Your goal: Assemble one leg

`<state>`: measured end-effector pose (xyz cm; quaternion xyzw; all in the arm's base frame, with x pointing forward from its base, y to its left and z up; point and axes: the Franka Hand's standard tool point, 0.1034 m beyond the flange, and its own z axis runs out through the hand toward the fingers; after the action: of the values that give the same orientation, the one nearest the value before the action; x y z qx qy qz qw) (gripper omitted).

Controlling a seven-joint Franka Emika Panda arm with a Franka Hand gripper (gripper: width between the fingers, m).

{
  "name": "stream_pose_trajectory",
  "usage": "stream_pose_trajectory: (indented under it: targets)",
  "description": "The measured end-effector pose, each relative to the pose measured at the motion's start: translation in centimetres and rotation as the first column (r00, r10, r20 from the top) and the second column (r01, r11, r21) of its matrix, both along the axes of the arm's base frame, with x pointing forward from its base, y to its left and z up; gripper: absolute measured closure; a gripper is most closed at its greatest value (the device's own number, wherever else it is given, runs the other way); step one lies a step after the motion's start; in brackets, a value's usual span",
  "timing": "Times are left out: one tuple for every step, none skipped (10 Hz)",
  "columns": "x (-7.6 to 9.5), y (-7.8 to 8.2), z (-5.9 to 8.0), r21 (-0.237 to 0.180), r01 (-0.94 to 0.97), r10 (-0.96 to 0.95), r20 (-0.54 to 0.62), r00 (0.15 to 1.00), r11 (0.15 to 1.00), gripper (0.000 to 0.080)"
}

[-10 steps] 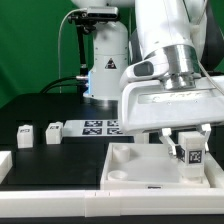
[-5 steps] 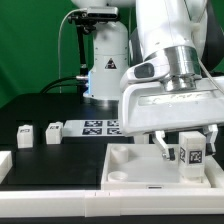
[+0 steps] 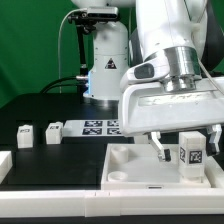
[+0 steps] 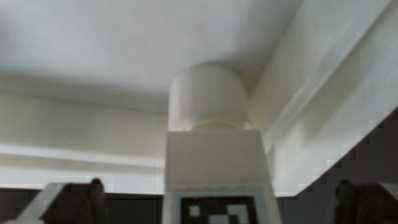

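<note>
Standing upright between the spread, released pincer (image 3: 186,152), the leg (image 3: 191,153) — judged light, rigid, smooth-sided; best gripped across flat tagged flanks — not rounded tip.

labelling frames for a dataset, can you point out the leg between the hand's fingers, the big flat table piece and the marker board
leg (image 3: 191,153): exterior view, on its tagged front face
table piece (image 3: 125,165): exterior view, on its raised rim at the exterior view's left
marker board (image 3: 95,126): exterior view, on a printed tag
</note>
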<state>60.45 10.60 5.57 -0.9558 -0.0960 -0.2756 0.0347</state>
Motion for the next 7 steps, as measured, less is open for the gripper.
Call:
stream_pose_trajectory:
  targets:
    - [0.0, -0.2, 0.0, 0.009, 0.023, -0.023, -0.002, 1.0, 1.0, 0.0151]
    - [-0.3, -0.6, 0.2, 0.026, 0.074, -0.074, -0.008, 0.997, 0.997, 0.0151]
    - [-0.2, -0.7, 0.7, 0.027, 0.079, -0.079, -0.009, 0.997, 0.996, 0.0151]
    - [0.0, -0.8, 1.3, 0.029, 0.082, -0.082, -0.015, 0.997, 0.996, 0.0151]
    - [0.0, -0.8, 1.7, 0.031, 0.086, -0.084, -0.035, 0.996, 0.996, 0.0151]
    - [0.1, -0.6, 2.3, 0.034, 0.081, -0.078, -0.065, 0.995, 0.996, 0.0151]
    - [0.3, -0.5, 2.5, 0.035, 0.079, -0.077, -0.066, 0.995, 0.996, 0.0151]
